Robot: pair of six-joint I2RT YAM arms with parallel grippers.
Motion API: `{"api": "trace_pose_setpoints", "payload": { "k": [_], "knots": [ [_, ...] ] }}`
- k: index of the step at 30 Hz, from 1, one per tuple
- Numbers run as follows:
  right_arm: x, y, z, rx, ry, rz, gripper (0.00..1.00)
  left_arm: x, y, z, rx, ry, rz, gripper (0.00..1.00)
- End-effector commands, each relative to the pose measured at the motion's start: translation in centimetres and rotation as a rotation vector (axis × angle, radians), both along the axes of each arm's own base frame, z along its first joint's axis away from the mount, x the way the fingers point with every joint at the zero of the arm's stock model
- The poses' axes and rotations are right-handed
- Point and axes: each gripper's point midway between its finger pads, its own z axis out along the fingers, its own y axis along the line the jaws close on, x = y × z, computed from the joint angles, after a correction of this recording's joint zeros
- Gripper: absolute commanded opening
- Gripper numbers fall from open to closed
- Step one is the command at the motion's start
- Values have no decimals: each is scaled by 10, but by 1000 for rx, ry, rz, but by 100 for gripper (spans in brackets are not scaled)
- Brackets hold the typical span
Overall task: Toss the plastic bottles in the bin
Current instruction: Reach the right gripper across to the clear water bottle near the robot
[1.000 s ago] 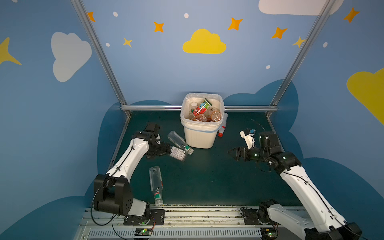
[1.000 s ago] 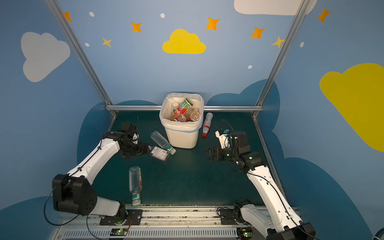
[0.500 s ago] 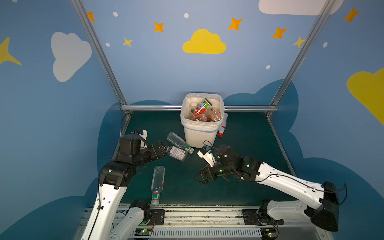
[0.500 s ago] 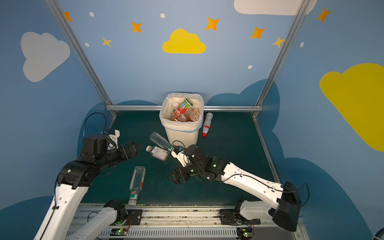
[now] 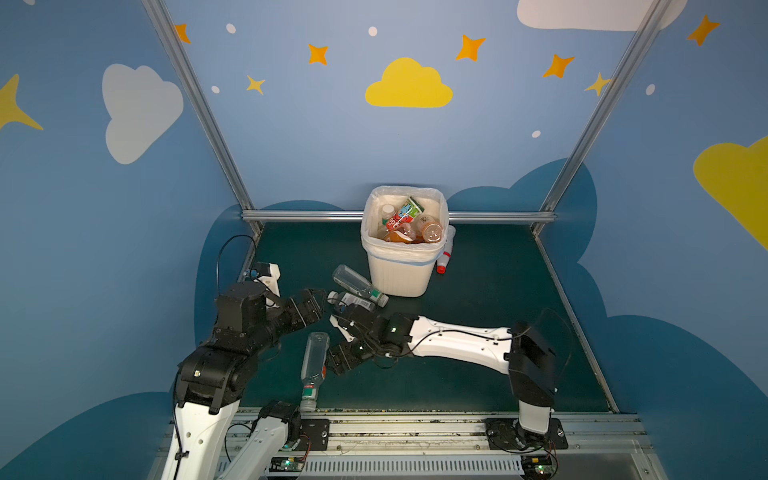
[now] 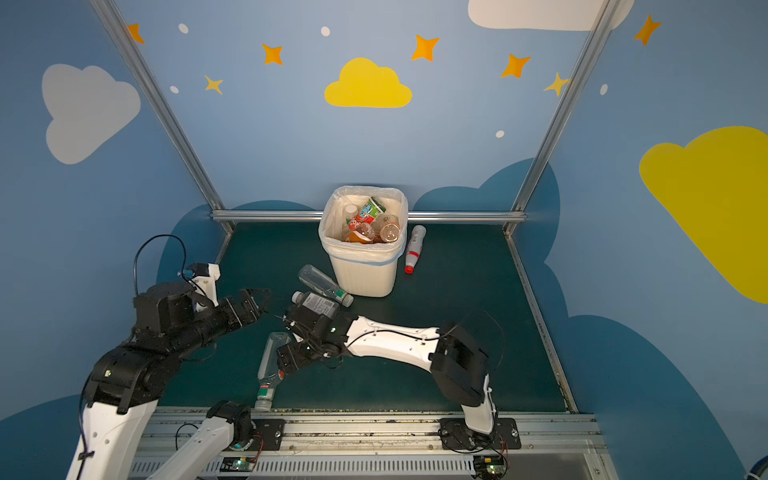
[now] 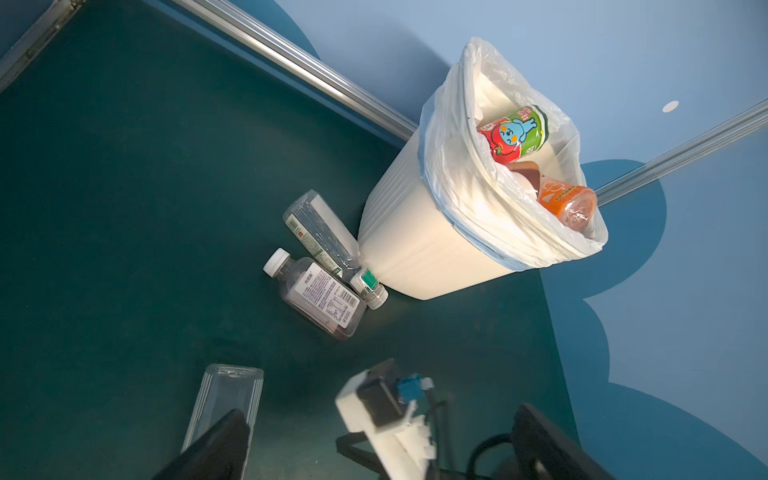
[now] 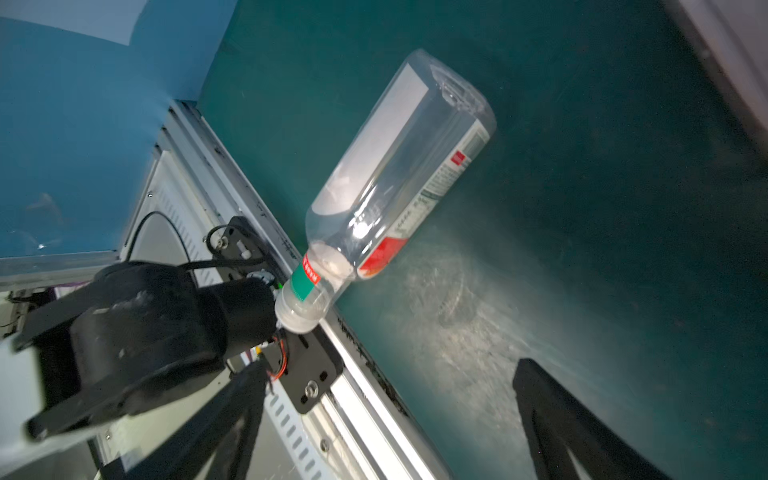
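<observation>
Vs. half a sec ago, the R gripper (image 5: 336, 364) is brought further across the middle, jaws apart w/ nothing held. It is now set just beside the clear bottle (image 5: 314, 360), which is left lying by the front rail (image 5: 415, 420). The L gripper (image 5: 318, 305) is kept raised, jaws also apart, near two bottles (image 5: 357, 285) lying at the bin (image 5: 399, 276), which is seen part-filled w/ other bottles (image 5: 405, 212).
</observation>
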Motion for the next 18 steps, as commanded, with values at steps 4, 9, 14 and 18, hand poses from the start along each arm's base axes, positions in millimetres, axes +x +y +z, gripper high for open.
{"api": "trace_pose_setpoints", "payload": {
  "k": [4,9,14,18],
  "knots": [
    [6,14,-22,-123,15,-25,94,-9,0,7,15,-65,-24,100],
    [7,33,-33,-156,45,-10,96,-15,0,11,15,-100,-32,100],
    [6,46,-43,-187,59,8,96,-15,-2,9,20,-98,-49,100],
    [10,48,-52,-222,61,-3,96,-17,-2,10,23,-107,-53,100]
  ]
}}
